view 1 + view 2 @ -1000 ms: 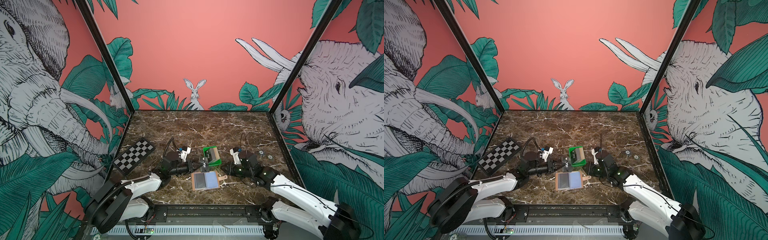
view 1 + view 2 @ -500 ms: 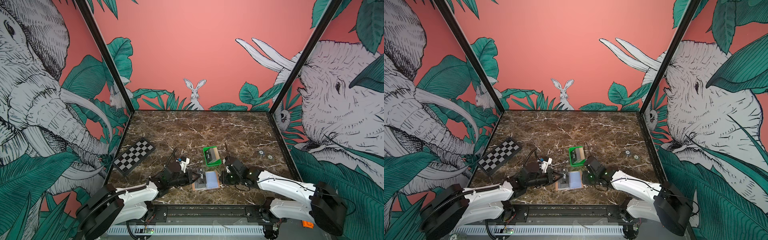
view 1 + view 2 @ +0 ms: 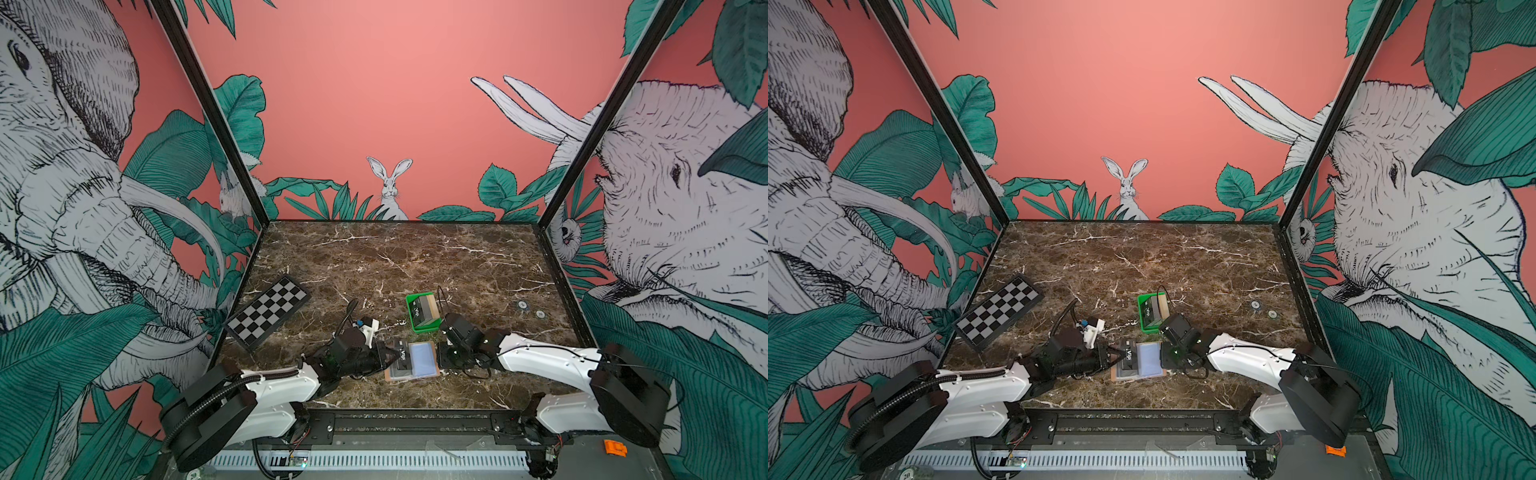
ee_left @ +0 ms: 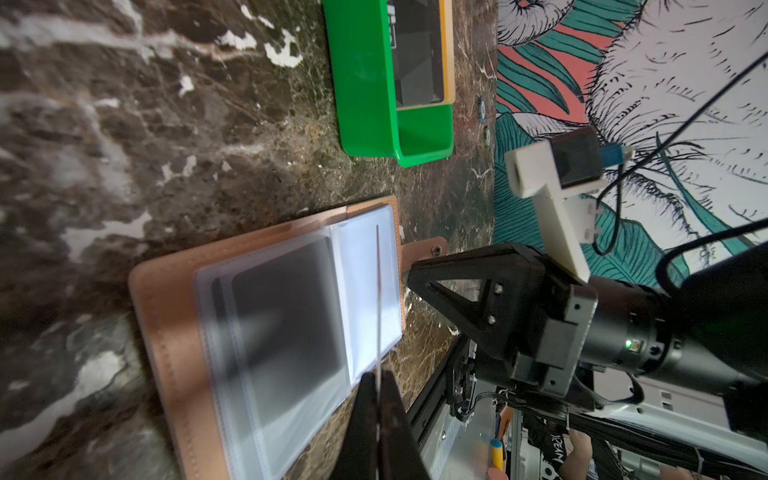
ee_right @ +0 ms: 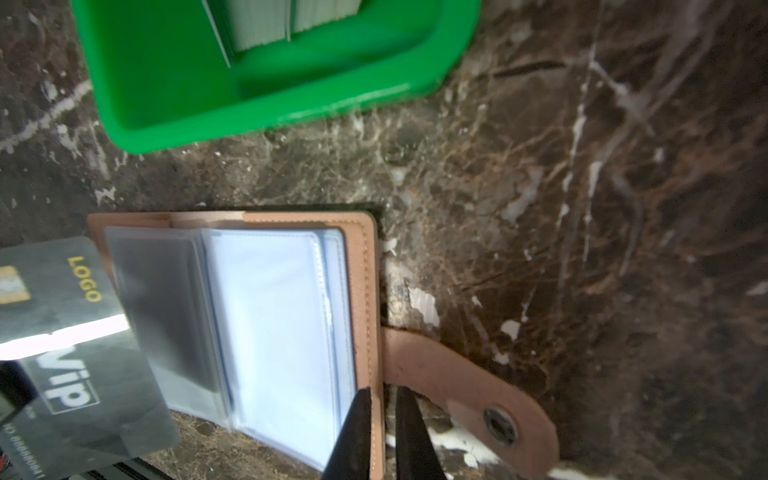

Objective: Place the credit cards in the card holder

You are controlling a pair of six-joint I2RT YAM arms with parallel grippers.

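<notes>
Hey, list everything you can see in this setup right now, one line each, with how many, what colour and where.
card holder: 1, tan, lying open at the table's front centre, between the grippers
light blue card: 1, light blue, in the holder's pocket on the right-arm side
dark grey card: 1, dark grey, in the pocket on the left-arm side
VIP card: 1, black, at the holder's left-arm edge
green tray: 1, green, just behind the holder
tray cards: at least 2 showing, one dark, one tan, inside the tray
checkerboard: 1, black and white, table's left edge
small discs: 2, pale, table's right
table: 1, brown marble
left gripper: 1, black, shut on the VIP card
right gripper: 1, black, jaws narrow astride the holder's edge by the strap; grip unclear
</notes>
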